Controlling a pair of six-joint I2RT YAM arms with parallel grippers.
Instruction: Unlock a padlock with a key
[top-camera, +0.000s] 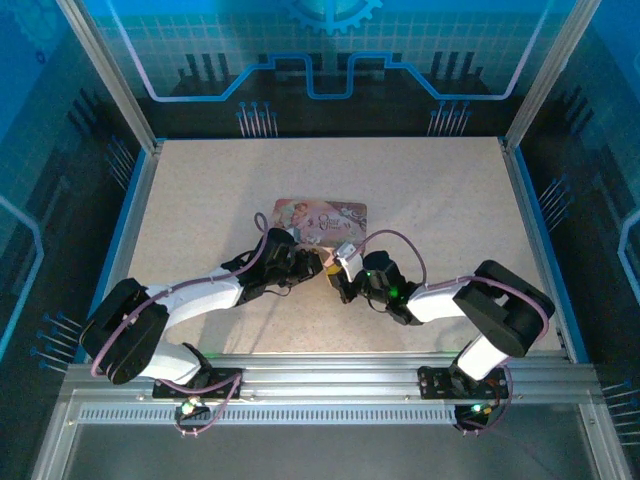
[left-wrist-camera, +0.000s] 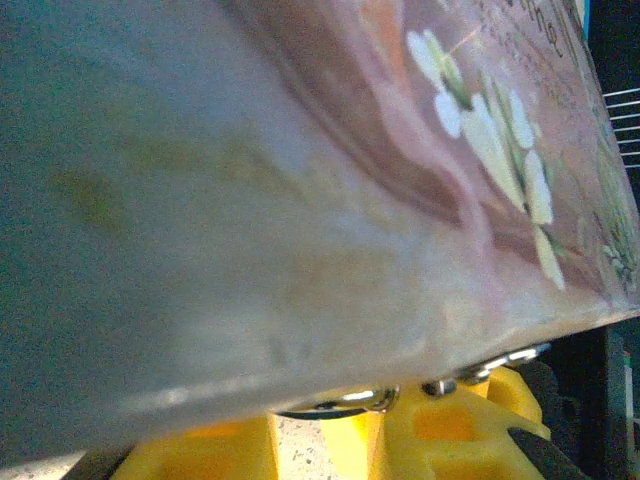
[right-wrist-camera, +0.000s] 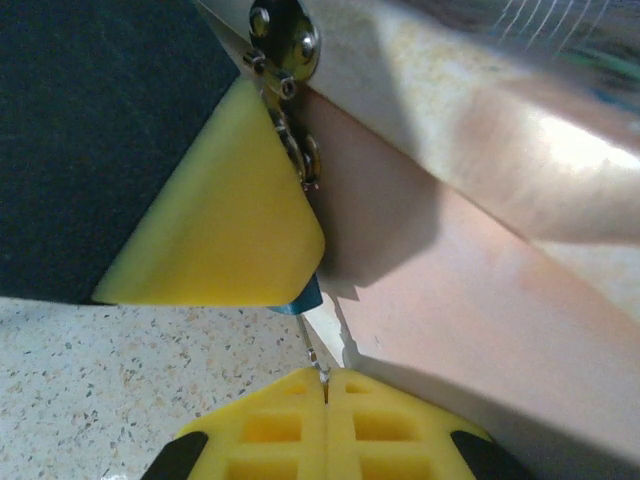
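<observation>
Lower centre, the right fingers pinch the thin key, aimed up at the tiny blue padlock. The left fingers seem to clamp it steady beside the pink box.

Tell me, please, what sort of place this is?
Probably a lab robot cell: a speckled table walled by metal posts and blue printed panels, with a left arm and right arm bolted on.
</observation>
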